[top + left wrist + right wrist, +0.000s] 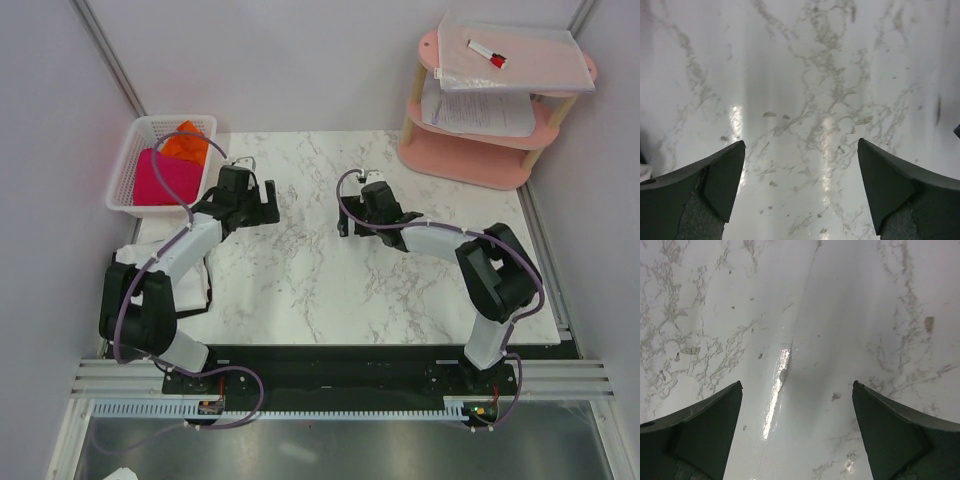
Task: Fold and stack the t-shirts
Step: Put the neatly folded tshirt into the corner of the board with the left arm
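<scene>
Pale walls close in a white marble bench. A pink shelf stands far right. Glare streaks the marble.

No text, brand or number that we can read in any view, grey printed lines on the paper sheets lying on the pink shelf, too small for us to make out
</scene>
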`<state>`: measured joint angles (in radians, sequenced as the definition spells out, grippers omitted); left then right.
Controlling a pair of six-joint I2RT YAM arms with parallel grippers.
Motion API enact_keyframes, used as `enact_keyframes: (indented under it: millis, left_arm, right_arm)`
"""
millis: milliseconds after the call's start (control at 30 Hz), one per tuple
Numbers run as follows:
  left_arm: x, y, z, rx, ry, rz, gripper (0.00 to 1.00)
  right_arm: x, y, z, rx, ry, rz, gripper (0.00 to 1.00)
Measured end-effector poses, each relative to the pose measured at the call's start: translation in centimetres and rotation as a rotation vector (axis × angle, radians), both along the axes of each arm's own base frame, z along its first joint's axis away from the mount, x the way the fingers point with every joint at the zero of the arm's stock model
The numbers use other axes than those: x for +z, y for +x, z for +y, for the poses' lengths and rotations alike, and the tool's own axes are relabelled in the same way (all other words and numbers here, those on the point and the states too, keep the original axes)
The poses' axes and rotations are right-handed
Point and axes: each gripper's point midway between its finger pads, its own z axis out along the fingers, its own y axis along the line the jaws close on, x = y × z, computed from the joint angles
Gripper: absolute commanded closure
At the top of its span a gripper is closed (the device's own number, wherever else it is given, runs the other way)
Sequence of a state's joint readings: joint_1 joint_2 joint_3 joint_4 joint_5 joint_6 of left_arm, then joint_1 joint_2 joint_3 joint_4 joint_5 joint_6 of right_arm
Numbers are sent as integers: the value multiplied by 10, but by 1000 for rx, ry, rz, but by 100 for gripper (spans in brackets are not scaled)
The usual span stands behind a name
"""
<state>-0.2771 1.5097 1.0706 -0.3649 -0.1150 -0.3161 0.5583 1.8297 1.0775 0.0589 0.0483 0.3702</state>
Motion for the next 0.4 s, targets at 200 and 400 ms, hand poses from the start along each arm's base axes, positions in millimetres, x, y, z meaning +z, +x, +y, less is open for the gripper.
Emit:
enact_keyframes:
  millis: [200,400]
  left_arm:
    - [-7,10,-48,-182,-175,-37,0]
    - [-17,13,-71,-268,-238,-30,0]
  right_arm:
    - [36,8,-32,-134,-63,-116,2]
    - [58,10,-65,-265,-133,-199,2]
